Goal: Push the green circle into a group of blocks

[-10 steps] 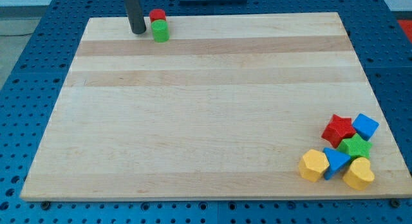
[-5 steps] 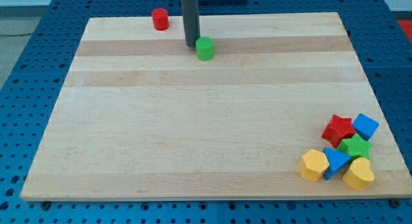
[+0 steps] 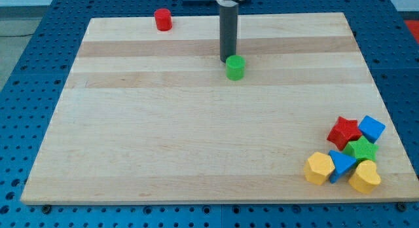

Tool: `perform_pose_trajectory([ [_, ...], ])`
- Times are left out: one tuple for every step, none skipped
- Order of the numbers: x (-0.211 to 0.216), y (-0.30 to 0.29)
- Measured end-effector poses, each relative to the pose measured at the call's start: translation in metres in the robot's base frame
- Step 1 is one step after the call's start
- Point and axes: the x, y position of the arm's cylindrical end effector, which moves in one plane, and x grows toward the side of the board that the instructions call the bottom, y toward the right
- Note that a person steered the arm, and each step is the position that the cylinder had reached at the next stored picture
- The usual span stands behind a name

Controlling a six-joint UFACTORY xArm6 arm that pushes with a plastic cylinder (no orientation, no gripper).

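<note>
The green circle (image 3: 235, 67) is a small green cylinder on the wooden board (image 3: 163, 136), in the upper middle of the view. My tip (image 3: 226, 60) stands right against its upper left side, touching it. A group of blocks lies at the view's bottom right: a red star (image 3: 344, 132), a blue cube (image 3: 371, 128), a green star (image 3: 362, 149), a blue triangle (image 3: 341, 165), a yellow hexagon (image 3: 318, 168) and a yellow heart (image 3: 364, 177). The group is far from the green circle, down and to the right.
A red cylinder (image 3: 162, 19) stands alone near the board's top edge, at the upper left. A blue pegboard table (image 3: 26, 90) surrounds the board on all sides.
My tip and the green circle have moved right and down, away from the red cylinder, which stayed near the top edge. The group at bottom right has not moved.
</note>
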Motion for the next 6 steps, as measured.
perform_pose_trajectory([
  [0.030,0.003],
  [0.058,0.021],
  [0.085,0.040],
  [0.115,0.051],
  [0.139,0.054],
  [0.157,0.054],
])
